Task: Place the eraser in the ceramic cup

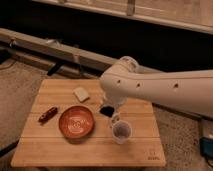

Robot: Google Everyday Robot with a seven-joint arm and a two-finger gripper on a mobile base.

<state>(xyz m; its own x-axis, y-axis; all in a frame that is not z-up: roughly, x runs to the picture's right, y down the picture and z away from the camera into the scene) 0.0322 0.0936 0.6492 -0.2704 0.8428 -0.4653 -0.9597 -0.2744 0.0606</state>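
Note:
My gripper (106,109) hangs below the big white arm (160,90), which reaches in from the right over the middle of the wooden table (60,150). It is shut on the eraser (105,112), a small black block held well above the tabletop. The ceramic cup (121,131), pale and round, stands upright a little to the right of and nearer than the gripper. The eraser is left of and behind the cup's rim, not over it.
An orange-brown bowl (76,121) sits left of the cup. A beige block (81,94) lies behind it and a dark red stick (48,114) lies at the left. A slim white bottle (115,119) stands between gripper and cup, partly hidden.

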